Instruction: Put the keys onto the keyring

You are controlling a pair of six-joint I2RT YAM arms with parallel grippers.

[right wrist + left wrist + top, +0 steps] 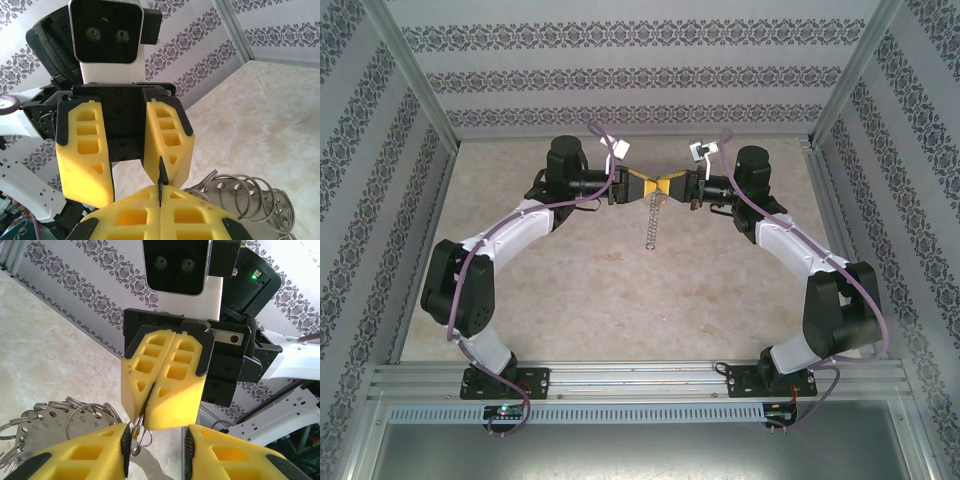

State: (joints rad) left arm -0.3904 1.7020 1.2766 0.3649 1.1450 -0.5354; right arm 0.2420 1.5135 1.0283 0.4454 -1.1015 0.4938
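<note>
My right fingers (172, 395) are pressed fully together, and at their tips they pinch a thin wire loop of the keyring (55, 425). I hold it raised above the bench (570, 290) so that the fringe of silvery pieces falls away under its own weight and leaves the wire bare where I grip it. From above, the bunch hangs as a short strand below the spot where my two sets of fingers meet.

My left fingers (167, 142) face the right ones tip to tip. They stand partly apart with nothing clamped between them. The pinched loop sits in their gap, just beside the inner edge of one finger; whether it touches that finger I cannot tell.

I judge the stance to be a division of work. One side steadies the ring, and the other is placed to take the wire and part it so that a key can slide on.
</note>
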